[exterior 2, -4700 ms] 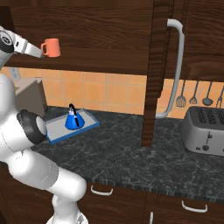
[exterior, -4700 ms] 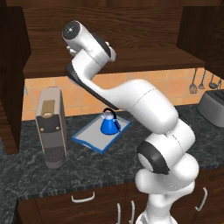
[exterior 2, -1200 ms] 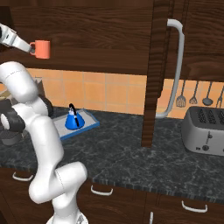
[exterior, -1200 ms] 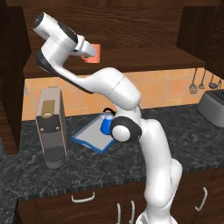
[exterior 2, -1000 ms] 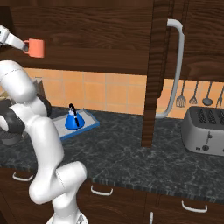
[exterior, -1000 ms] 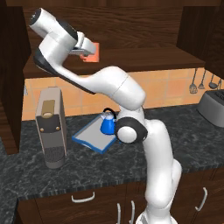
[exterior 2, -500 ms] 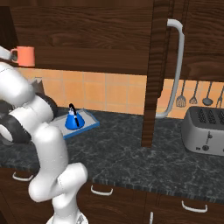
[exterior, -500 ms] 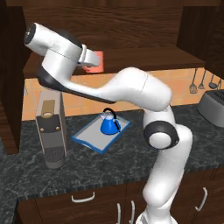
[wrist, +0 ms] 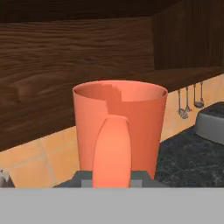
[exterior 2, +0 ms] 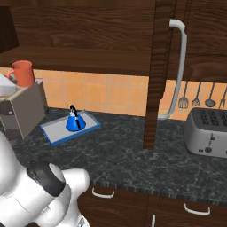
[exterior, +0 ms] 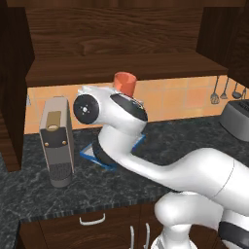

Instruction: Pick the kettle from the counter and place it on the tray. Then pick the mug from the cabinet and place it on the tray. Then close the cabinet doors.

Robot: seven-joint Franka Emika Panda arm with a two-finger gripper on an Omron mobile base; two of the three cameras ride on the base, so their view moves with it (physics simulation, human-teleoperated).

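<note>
Counter [exterior 2: 133, 166]: dark grey-black marbled stone worktop over dark wood drawers with silver handles. Directly on it: blue-rimmed tray [exterior 2: 54, 129] near the tiled back wall, bearing the blue kettle [exterior 2: 73, 121]; tall grey-beige appliance [exterior: 57, 141] just beside the tray; silver toaster [exterior 2: 207, 131] well apart, at the opposite end.

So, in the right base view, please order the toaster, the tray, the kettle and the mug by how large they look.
1. Toaster and tray: similar extent, so not ranked.
2. Kettle and mug: about alike; the kettle stands on the tray, the mug is up at the left edge, so nearness may mislead.
</note>
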